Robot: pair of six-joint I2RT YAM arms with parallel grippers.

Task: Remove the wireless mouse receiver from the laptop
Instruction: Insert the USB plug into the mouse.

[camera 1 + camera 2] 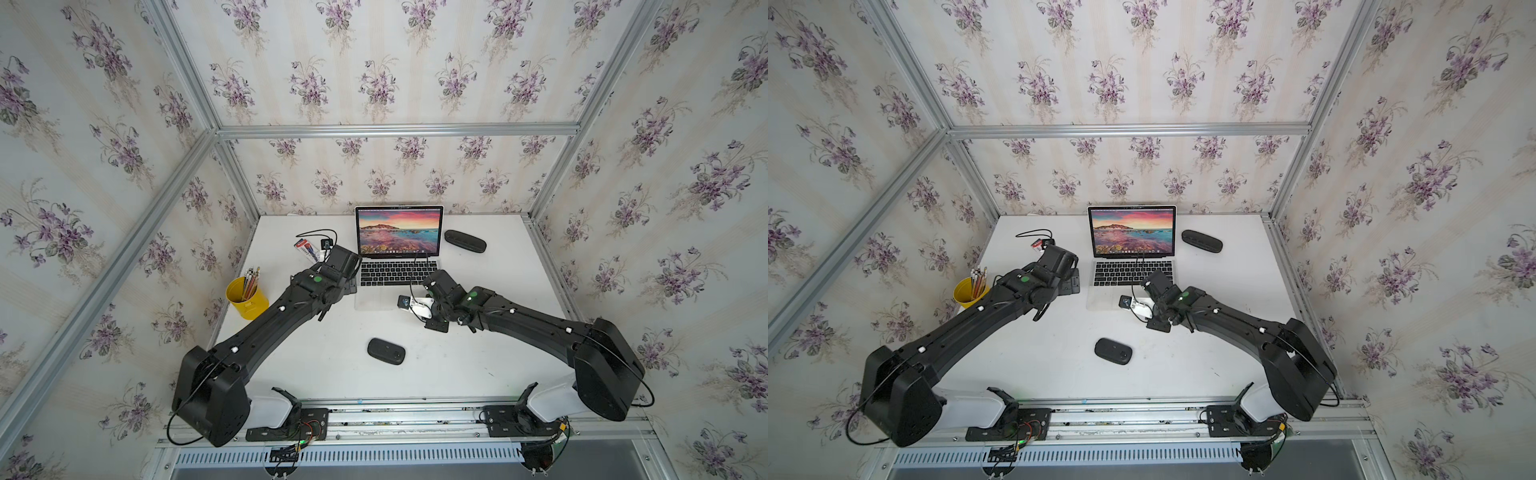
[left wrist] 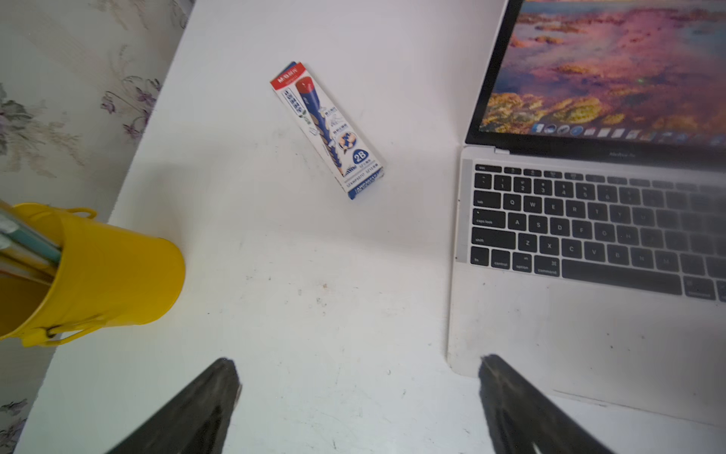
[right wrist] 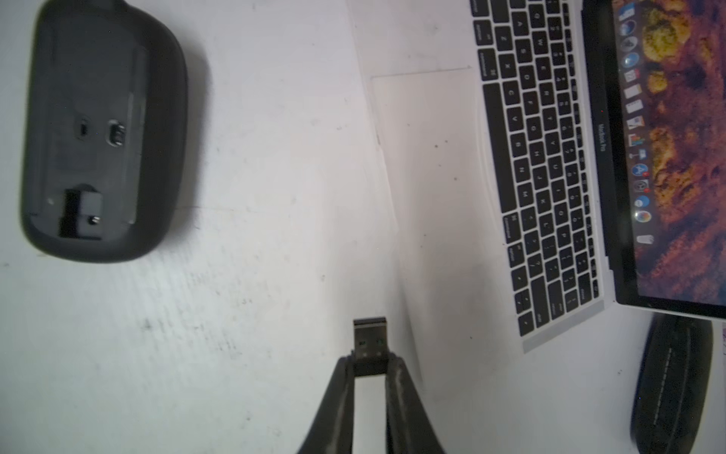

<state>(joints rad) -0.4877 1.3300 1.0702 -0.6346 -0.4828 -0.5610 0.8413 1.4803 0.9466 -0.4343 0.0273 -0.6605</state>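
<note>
The slim silver laptop (image 1: 399, 230) (image 1: 1131, 230) stands open at the back middle of the white table, a sunset seascape on its screen. In the right wrist view my right gripper (image 3: 369, 363) is shut on the wireless mouse receiver (image 3: 369, 338), a tiny black USB stub whose plug end sticks out past the fingertips. It hangs over the table just off the laptop's (image 3: 432, 157) front edge, clear of its sides. My left gripper (image 2: 358, 363) is open and holds nothing, hovering at the front left corner of the laptop (image 2: 550, 334).
A black mouse (image 1: 386, 351) (image 3: 102, 129) lies underside up on the table in front. A long black case (image 1: 465, 241) (image 3: 671, 385) sits right of the laptop. On the left are a yellow pencil cup (image 1: 247, 297) (image 2: 98, 275) and a pencil box (image 2: 326, 129).
</note>
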